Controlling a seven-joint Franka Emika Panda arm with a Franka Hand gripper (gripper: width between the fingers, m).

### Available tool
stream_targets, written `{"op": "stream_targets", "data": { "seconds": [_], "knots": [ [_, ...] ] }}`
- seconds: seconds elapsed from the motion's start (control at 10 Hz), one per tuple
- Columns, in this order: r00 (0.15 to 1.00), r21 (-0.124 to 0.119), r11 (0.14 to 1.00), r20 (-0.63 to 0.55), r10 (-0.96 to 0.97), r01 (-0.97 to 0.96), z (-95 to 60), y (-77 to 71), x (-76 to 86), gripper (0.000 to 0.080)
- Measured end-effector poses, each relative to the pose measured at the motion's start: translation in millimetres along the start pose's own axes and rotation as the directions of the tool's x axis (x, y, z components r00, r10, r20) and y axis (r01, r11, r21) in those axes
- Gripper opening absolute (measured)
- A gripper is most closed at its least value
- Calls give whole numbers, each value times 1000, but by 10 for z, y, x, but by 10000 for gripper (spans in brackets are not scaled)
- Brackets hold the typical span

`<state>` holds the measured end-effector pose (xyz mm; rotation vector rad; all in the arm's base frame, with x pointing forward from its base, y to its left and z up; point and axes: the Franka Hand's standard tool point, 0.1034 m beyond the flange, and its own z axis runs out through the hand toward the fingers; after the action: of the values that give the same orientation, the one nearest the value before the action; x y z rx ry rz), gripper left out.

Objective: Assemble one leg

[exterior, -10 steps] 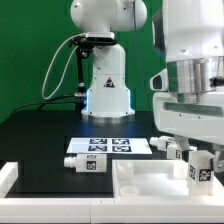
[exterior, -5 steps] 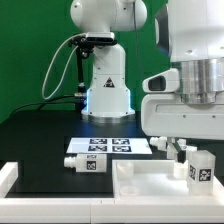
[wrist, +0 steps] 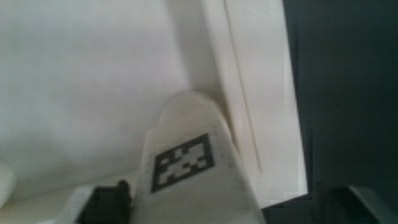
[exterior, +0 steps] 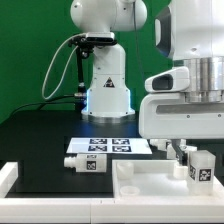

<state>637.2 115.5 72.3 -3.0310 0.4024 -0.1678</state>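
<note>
In the wrist view a white leg (wrist: pixel 192 150) with a black marker tag lies between my gripper (wrist: pixel 231 206) fingers. It rests on a white panel, close along the panel's raised edge (wrist: pixel 258 90). The dark fingers (wrist: pixel 111 200) stand wide apart; one is next to the leg, the other is well clear of it. In the exterior view my gripper (exterior: pixel 183 150) hangs low at the right over white tagged parts (exterior: pixel 200 168). Its fingertips are partly hidden by one of these parts. Another white leg (exterior: pixel 83 161) lies on the black table at the left.
The marker board (exterior: pixel 108 146) lies flat on the table in front of the arm's base (exterior: pixel 107 95). A large white panel with raised rims (exterior: pixel 150 186) fills the front right. A white block (exterior: pixel 6 178) sits at the front left edge.
The hand has turned, and now looks broader. The leg at the left and the marker board have not moved.
</note>
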Motion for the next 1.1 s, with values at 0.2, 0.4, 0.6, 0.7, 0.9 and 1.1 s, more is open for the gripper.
{"op": "stream_targets", "data": {
  "seconds": [0.2,0.4,0.6,0.7,0.9,1.1],
  "knots": [
    [990,-3,990,1,139,-139,5,32,4,285],
    [958,-4,958,2,288,-288,6,36,9,286],
    [888,-4,888,1,459,-459,3,43,15,285],
    [802,-4,802,9,597,-597,3,47,12,285],
    [583,-28,585,38,811,-811,12,17,14,286],
    [304,-21,305,57,951,-952,18,-4,22,287]
  ]
}}
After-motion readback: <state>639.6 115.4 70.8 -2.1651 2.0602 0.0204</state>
